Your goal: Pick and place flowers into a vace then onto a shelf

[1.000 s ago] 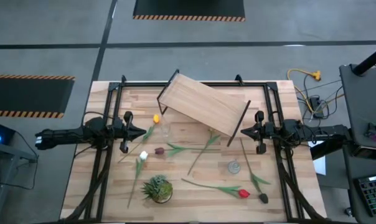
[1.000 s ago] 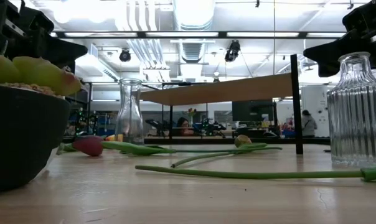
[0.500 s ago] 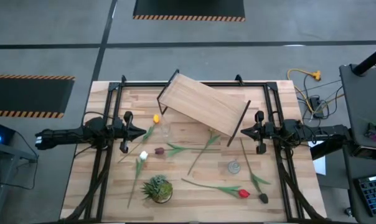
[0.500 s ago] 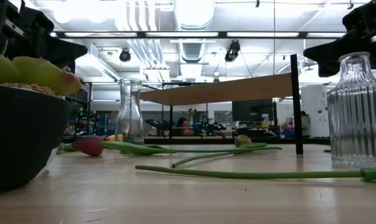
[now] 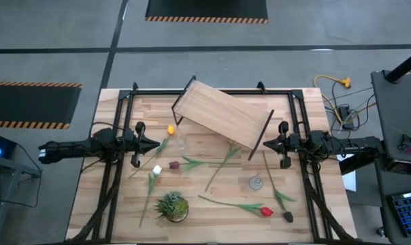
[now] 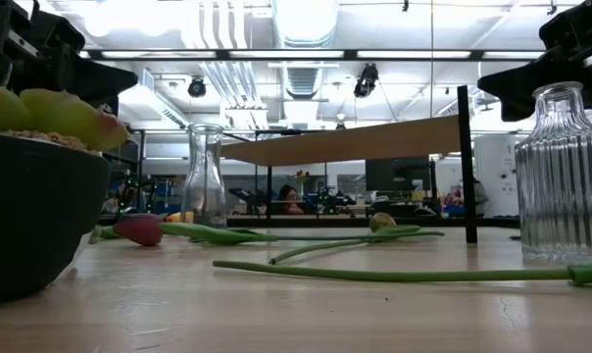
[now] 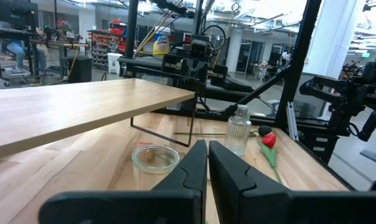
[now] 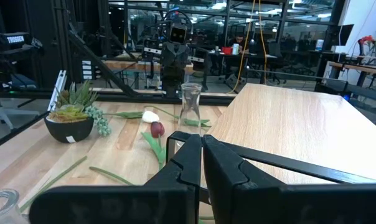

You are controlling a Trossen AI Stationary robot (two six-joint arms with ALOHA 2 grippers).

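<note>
Several tulips lie flat on the table: yellow (image 5: 170, 129), white (image 5: 157, 170), maroon (image 5: 175, 165), red (image 5: 265, 211) and dark maroon (image 5: 288, 217), with long green stems (image 6: 394, 273). A smooth clear glass vase (image 5: 180, 141) stands near my left gripper, and a ribbed one (image 5: 256, 182) stands right of centre. The shelf (image 5: 222, 116) stands askew on black legs at the far middle. My left gripper (image 5: 154, 144) hovers shut and level at the left, my right gripper (image 5: 263, 144) shut and level at the right, both above the table with nothing held.
A small potted plant (image 5: 172, 206) stands near the front edge, left of centre. A black metal frame (image 5: 212, 91) borders the table. People sit at desks in the room beyond (image 6: 288, 199).
</note>
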